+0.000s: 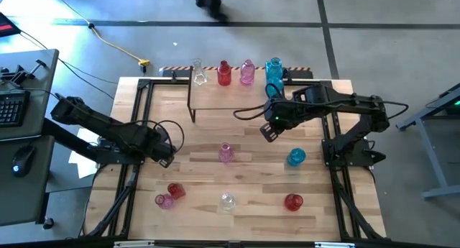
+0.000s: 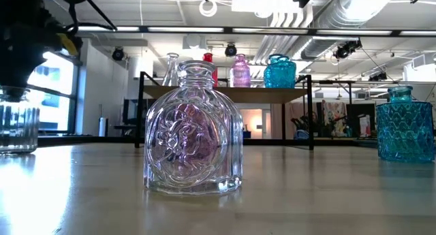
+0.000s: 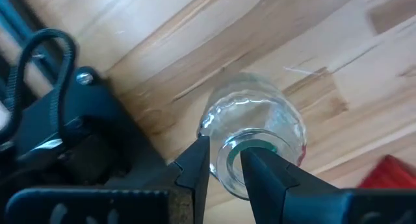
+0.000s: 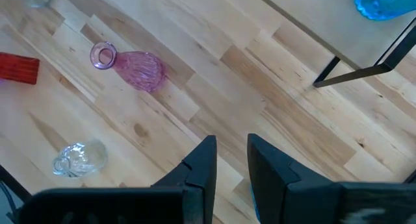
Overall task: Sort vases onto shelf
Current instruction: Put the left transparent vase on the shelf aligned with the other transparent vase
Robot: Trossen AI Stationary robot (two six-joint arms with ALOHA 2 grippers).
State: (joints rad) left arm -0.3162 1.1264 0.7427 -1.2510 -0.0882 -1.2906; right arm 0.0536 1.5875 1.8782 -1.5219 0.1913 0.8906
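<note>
The shelf (image 1: 237,97) stands at the table's far edge and carries a clear (image 1: 199,75), a red (image 1: 223,73), a pink (image 1: 247,72) and a blue vase (image 1: 274,70). Several more vases stand or lie on the table, among them a pink one (image 1: 226,153) and a blue one (image 1: 296,157). At the table's left, my left gripper (image 3: 226,152) points down, part open at a clear ribbed vase (image 3: 260,123); the arm hides that vase in the high view. My right gripper (image 4: 231,143) hangs above the table in front of the shelf, a narrow gap between its fingers and nothing in it. My left gripper is at the rim of the clear vase's mouth (image 3: 229,160), not yet holding it, one finger inside the neck and one outside. The fingers come from above, pointing down. The vase is upright below them (image 2: 17,126), its base on the table.
Near the front edge are a red vase (image 1: 176,191) beside a pink one (image 1: 164,200), a clear one (image 1: 228,201) and a red one (image 1: 292,202). Bare wood lies between the shelf and the middle vases. A desk with a keyboard (image 1: 11,108) stands left of the table.
</note>
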